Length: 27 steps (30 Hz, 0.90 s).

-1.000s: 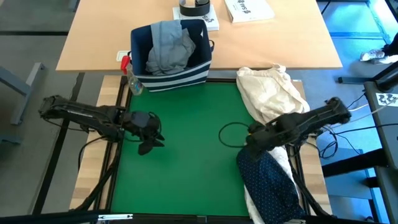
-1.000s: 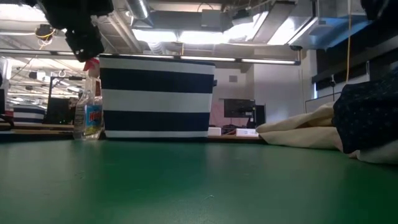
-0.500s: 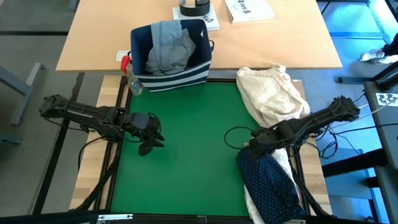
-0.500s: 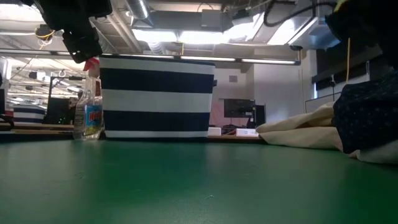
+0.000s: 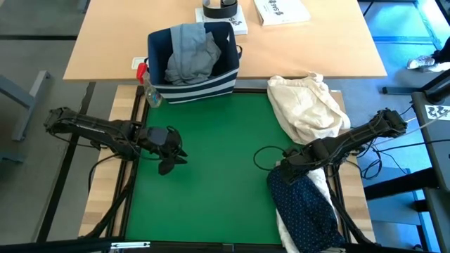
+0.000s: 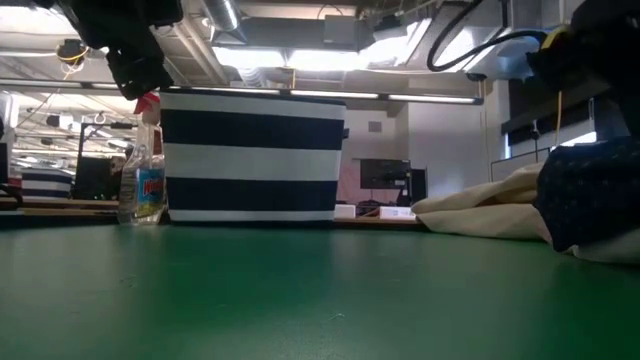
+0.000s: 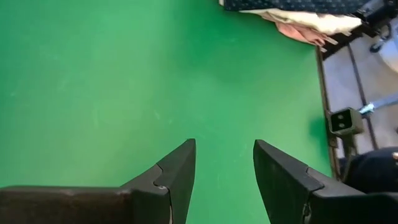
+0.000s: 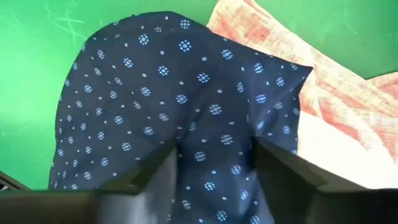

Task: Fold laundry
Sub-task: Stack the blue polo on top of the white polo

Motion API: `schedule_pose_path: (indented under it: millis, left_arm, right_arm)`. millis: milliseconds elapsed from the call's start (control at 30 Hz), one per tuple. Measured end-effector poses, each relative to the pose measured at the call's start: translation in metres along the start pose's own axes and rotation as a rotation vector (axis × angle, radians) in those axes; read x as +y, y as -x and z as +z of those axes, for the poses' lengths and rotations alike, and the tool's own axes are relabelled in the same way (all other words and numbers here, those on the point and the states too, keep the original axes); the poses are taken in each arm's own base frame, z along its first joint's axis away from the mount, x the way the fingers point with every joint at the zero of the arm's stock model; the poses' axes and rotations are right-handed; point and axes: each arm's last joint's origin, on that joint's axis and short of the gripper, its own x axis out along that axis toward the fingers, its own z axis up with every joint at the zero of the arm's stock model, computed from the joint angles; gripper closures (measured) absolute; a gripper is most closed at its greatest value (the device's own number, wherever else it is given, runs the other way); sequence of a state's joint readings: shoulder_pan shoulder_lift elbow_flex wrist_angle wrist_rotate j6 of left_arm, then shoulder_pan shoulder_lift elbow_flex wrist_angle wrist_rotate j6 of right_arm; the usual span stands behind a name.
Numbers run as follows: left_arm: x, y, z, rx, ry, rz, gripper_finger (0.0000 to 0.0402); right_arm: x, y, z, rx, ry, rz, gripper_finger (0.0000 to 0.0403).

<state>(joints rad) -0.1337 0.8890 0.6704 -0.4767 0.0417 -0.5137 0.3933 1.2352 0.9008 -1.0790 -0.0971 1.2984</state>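
Note:
The navy white-dotted shirt (image 5: 302, 204) lies on top of a pile at the mat's near right, over a white shirt (image 5: 287, 226) and a pale pink top (image 8: 323, 93). My right gripper (image 5: 281, 169) is open at the shirt's far end, its fingers on either side of a hump of navy cloth (image 8: 214, 143). My left gripper (image 5: 172, 158) is open and empty above the green mat's left side (image 7: 224, 152). The light grey jeans (image 5: 188, 53) lie in the striped bin (image 5: 193, 88). My right gripper comes at the navy shirt's far end (image 8: 211, 124) from above, slanting toward the near edge, with cloth showing between its open fingers. I cannot tell whether the fingers touch the cloth. The shirt lies on the pile.
A cream-beige bundle (image 5: 306, 105) lies at the mat's far right. The bin stands at the far edge, with a spray bottle (image 5: 149, 90) beside it. A black cable (image 5: 264, 156) loops above the mat by my right gripper. Books (image 5: 281, 10) lie on the wooden table behind.
My right gripper has gone down and a little toward the near edge, onto the far end of the navy shirt. The shirt pile has stayed where it was.

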Motion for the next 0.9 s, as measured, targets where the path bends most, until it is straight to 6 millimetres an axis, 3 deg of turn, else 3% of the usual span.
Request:
schedule_pose_path:
  millis: [267,467,700,900]
  left_arm:
    - [0.001,0.0,0.001,-0.019,-0.007,0.034,0.0247]
    - [0.001,0.0,0.001,-0.019,-0.008,0.034,0.0247]
    - [0.001,0.0,0.001,-0.023,-0.009,0.042,0.0247]
    - [0.002,0.0,0.001,-0.036,-0.026,0.066,0.0247]
  right_arm:
    - [-0.006,-0.01,-0.001,0.021,-0.013,-0.029,0.0388]
    - [-0.007,-0.003,-0.004,0.025,-0.121,-0.077,0.0394]
    - [-0.005,0.04,-0.028,-0.061,-0.236,-0.202,0.0398]
    - [-0.007,0.035,-0.045,-0.095,-0.316,-0.225,0.0398]
